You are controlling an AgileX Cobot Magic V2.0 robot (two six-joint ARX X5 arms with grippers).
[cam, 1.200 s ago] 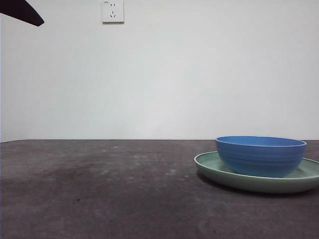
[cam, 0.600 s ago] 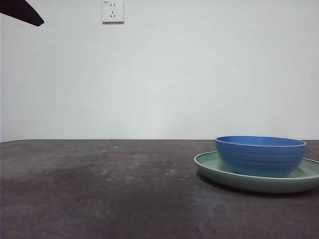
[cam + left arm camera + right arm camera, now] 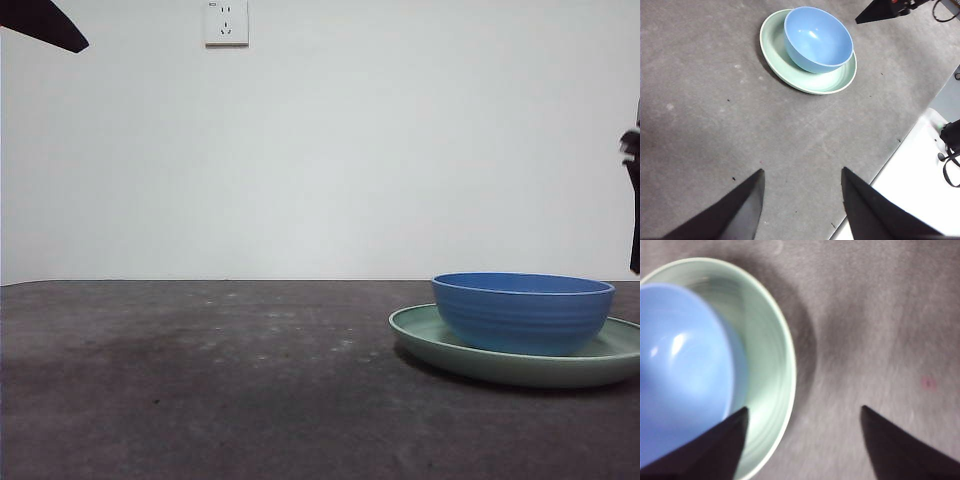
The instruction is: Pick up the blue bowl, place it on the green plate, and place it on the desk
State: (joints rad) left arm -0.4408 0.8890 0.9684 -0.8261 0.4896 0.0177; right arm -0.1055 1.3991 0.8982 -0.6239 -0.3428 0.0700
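Observation:
The blue bowl (image 3: 523, 312) stands inside the green plate (image 3: 425, 335) on the desk (image 3: 200, 380) at the right. Both show in the left wrist view, bowl (image 3: 817, 37) and plate (image 3: 774, 45), and in the right wrist view, bowl (image 3: 680, 365) and plate (image 3: 767, 355). My right gripper (image 3: 804, 412) is open and empty, above the plate's rim beside the bowl; it shows as a dark sliver at the right edge of the front view (image 3: 633, 200). My left gripper (image 3: 801, 177) is open and empty, high and far from the dishes; its black tip shows at the top left corner (image 3: 40, 22).
A white wall socket (image 3: 226, 22) is on the back wall. In the left wrist view the desk's edge (image 3: 890, 157) runs beside a white surface with black cables (image 3: 950, 150).
The right arm has come into the front view at the right edge. The bowl, the plate and the left arm have not moved.

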